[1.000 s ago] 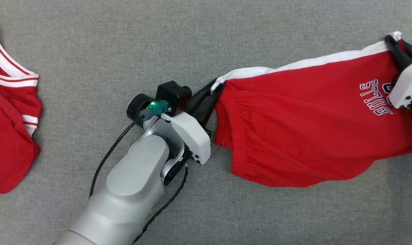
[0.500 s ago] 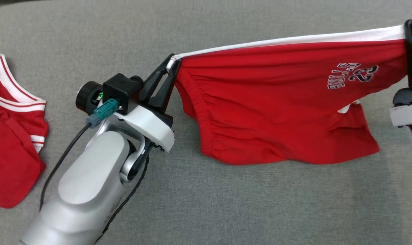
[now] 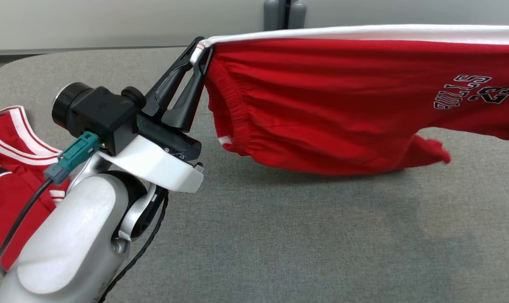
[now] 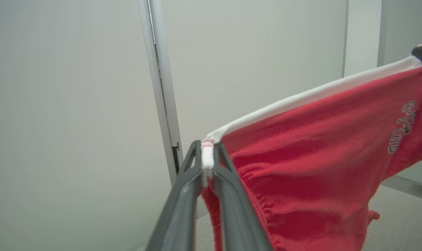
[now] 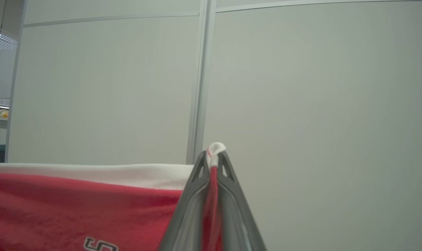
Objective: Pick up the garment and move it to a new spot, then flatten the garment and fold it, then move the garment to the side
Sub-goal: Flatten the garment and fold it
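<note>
left gripper [image 3: 200, 45]: the two long dark fingers [image 3: 174, 84] are pressing together at the upper middle of the head view, pinching one white corner of the red shorts [image 3: 322, 105]. in the left wrist view, the white fold is sitting squeezed between the tips at the lower centre of the frame.

right gripper [image 5: 214, 153]: the fingers are closing tight on the other white corner at the centre of the right wrist view, with a small tuft of cloth poking up above the tips.

red shorts: they are hanging stretched between the two grippers, running across the upper right of the head view and lifted above the table [image 3: 279, 235]. the white band [image 3: 364, 31] is forming the taut top edge, and the red cloth is sagging below it. whether the lowest fold is touching the table cannot be told. the lettering [image 3: 473, 92] is showing sideways at the right edge of the frame.

left arm: the black camera [image 3: 94, 113], teal plug [image 3: 73, 153] and dark cable [image 3: 19, 223] are sitting behind the fingers, and the pale forearm [image 3: 69, 248] is filling the lower left.

red and white jersey [image 3: 10, 168]: it is lying on the table at the left edge, well apart from the shorts.

pale wall [image 3: 111, 21]: it is running along the top of the frame behind the table.
</note>
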You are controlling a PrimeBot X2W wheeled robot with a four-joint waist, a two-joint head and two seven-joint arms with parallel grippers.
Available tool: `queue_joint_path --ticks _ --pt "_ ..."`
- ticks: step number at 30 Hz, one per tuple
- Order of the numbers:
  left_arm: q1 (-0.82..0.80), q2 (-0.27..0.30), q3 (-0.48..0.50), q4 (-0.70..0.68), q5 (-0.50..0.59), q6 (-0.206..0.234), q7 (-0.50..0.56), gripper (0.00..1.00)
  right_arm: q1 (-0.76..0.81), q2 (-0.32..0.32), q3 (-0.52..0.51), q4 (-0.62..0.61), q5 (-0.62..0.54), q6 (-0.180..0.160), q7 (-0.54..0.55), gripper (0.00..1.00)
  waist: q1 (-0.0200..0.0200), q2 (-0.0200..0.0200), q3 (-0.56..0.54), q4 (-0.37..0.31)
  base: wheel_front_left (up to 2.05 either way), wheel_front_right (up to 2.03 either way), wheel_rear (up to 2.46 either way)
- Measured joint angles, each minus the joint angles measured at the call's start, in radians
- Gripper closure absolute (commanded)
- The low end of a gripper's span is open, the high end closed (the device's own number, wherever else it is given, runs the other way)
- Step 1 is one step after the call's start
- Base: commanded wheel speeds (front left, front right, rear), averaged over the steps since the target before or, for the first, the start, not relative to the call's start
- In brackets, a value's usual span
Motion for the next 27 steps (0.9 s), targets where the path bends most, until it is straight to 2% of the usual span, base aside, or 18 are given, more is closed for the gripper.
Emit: queue_joint_path --ticks 7,10,12,14,17,18,20,27 --pt "-0.006 0.008 0.013 -0.045 -0.017 0.014 0.029 1.0 -0.014 0.011 0.001 -0.018 0.005 0.0 0.045 1.0 0.0 0.0001 0.002 -0.005 0.0 0.0 0.0" --pt "-0.031 -0.002 0.012 -0.024 -0.027 -0.001 0.033 1.0 -0.049 0.006 0.007 0.002 0.015 0.0 0.046 1.0 0.0 0.0 0.019 -0.004 0.0 0.0 0.0" --pt "-0.096 -0.021 0.01 0.035 -0.038 -0.03 0.032 1.0 -0.128 -0.014 0.019 0.046 0.03 0.0 0.046 1.0 0.0 0.0 0.051 -0.001 0.0 0.0 0.0" --pt "-0.123 -0.034 0.013 0.061 -0.04 -0.034 0.031 1.0 -0.16 -0.025 0.025 0.061 0.034 0.0 0.044 1.0 0.0 0.0 0.065 0.0 0.0 0.0 0.0" --pt "-0.233 -0.087 0.024 0.171 -0.06 -0.064 0.009 1.0 -0.287 -0.053 0.049 0.127 0.053 0.0 0.03 1.0 0.0 0.0 0.111 0.008 0.0 0.0 0.0" --pt "-0.318 -0.118 0.034 0.266 -0.063 -0.087 -0.017 1.0 -0.389 -0.064 0.082 0.191 0.068 0.0 0.008 1.0 -0.0001 0.0 0.142 0.013 0.0 0.0 0.0" --pt "-0.357 -0.134 0.04 0.31 -0.063 -0.097 -0.037 1.0 -0.442 -0.066 0.103 0.226 0.071 0.0 -0.003 1.0 0.0 0.0 0.155 0.015 0.0 0.0 0.0" --pt "-0.6 -0.217 0.083 0.632 -0.069 -0.153 -0.17 1.0 -0.803 -0.029 0.231 0.542 0.104 0.0 -0.118 1.0 0.0 0.0 0.199 0.003 0.0 0.0 0.0"
